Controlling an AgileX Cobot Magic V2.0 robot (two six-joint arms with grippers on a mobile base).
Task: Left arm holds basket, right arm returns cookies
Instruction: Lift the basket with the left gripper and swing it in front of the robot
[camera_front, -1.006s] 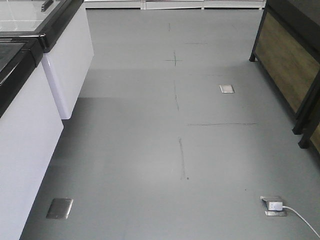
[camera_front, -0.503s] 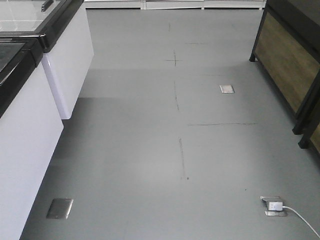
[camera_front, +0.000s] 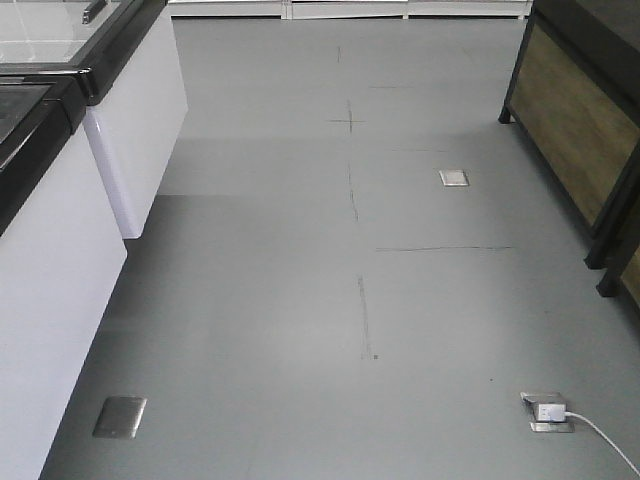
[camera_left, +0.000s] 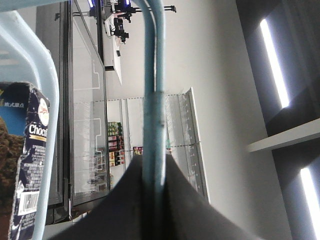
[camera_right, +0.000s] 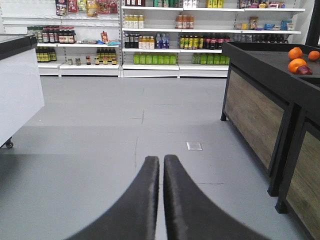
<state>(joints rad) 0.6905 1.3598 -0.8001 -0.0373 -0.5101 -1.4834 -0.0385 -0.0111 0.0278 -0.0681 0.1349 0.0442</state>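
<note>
Your left gripper (camera_left: 152, 162) is clamped on the basket's hoop handle (camera_left: 152, 60). Its 2 black fingers (camera_left: 127, 200) sit tight against either side of the light blue bar, and the handle runs straight up out of the grip to the top of the left wrist view.

The cookies (camera_left: 22, 150) are well to the left of that handle, at the edge of the view. You see the dark navy carton on end, with part of its round logo, white lettering and the barcode label low on its side. A pale blue bar of the basket (camera_left: 49, 100) curves down between the handle and the carton and crosses the carton's near edge.

Behind the handle stands a row of glass-doored cabinets (camera_left: 85, 125).

Your right gripper (camera_right: 161, 159) is pressed together with nothing between its fingers. It points out over bare grey floor (camera_right: 100, 130). These views do not show where it stands relative to the handle.

The right wrist view also takes in stocked shelves (camera_right: 150, 45), a dark wood-panelled stand (camera_right: 252, 112) carrying oranges (camera_right: 297, 59), and a floor socket plate (camera_right: 194, 146). In the front view the floor, white cabinets (camera_front: 60, 270), the wood-panelled stand and a plugged-in floor outlet (camera_front: 548, 410) show. Neither arm nor the basket appears there.
</note>
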